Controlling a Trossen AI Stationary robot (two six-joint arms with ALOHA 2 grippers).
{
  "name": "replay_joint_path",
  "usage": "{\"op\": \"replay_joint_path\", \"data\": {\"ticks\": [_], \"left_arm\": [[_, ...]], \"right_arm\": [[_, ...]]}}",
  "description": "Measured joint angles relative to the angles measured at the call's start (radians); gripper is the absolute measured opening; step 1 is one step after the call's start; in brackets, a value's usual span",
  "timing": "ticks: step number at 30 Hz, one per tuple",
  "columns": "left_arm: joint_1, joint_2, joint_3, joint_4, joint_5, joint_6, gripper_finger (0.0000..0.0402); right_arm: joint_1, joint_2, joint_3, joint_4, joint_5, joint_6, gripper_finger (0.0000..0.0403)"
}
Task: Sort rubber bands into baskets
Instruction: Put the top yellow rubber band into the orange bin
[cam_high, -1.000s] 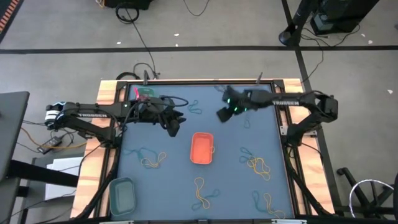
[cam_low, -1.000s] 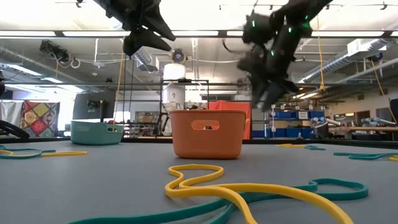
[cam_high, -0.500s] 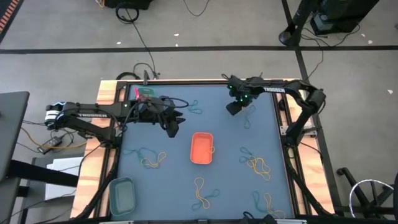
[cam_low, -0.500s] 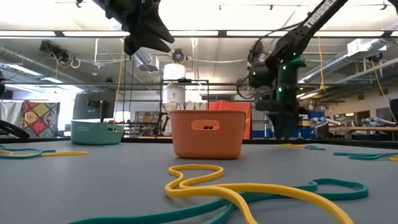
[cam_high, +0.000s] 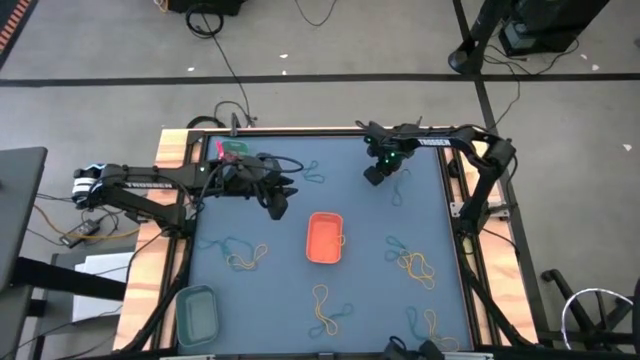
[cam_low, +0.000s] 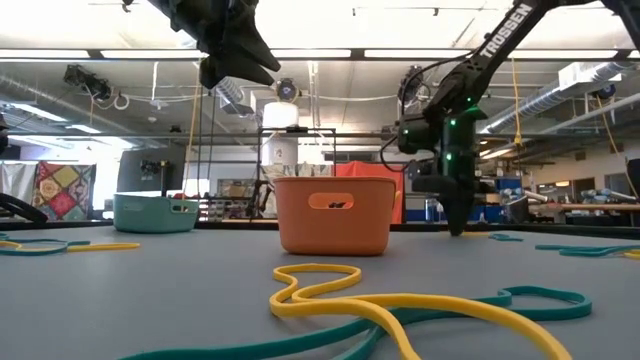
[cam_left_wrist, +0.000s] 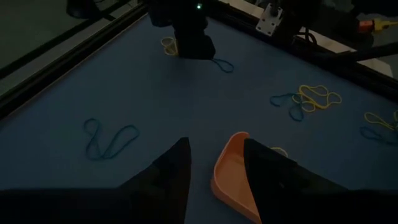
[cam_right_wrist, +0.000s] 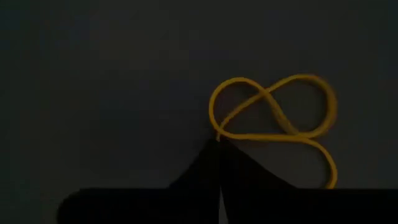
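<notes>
On the blue table (cam_high: 260, 225), right gripper (cam_high: 372, 176) pinching a yellow band (cam_right_wrist: 273, 112) at one o'clock from the orange basket (cam_high: 324, 238); next, lift and carry there.

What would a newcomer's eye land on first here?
Probably the right end effector down on the mat at the far right, shut on a yellow rubber band. Next, the orange basket mid-table, with the left end effector hovering just beyond it.

Orange basket (cam_high: 324, 238) mid-table; yellow band (cam_right_wrist: 273, 115) apparently pinched; others scattered.
</notes>
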Motion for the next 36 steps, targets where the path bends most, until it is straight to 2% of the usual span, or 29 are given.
{"op": "replay_joint_path", "data": {"ticks": [6, 8, 14, 21, 26, 36], "left_arm": [[0.0, 0.0, 0.0, 0.002, 0.001, 0.001, 0.0151], [0.0, 0.0, 0.0, 0.017, 0.035, 0.038, 0.0151], [0.001, 0.059, 0.001, 0.157, 0.051, 0.137, 0.0151], [0.001, 0.207, 0.001, 0.368, 0.051, 0.214, 0.0151], [0.001, 0.302, 0.001, 0.543, 0.062, 0.216, 0.0151], [0.001, 0.434, 0.003, 0.763, 0.21, 0.215, 0.0152]], "right_arm": [[0.018, -0.135, -0.003, -0.034, -0.089, 0.032, 0.0005], [0.038, -0.195, -0.003, -0.044, -0.108, 0.063, 0.0004], [0.14, -0.362, -0.003, -0.028, -0.195, 0.161, 0.0002], [0.299, -0.51, -0.003, 0.046, -0.164, 0.312, 0.0002], [0.4, -0.567, -0.002, 0.096, -0.168, 0.396, 0.0002], [0.565, -0.578, -0.002, 0.235, -0.192, 0.515, 0.0002]]}}
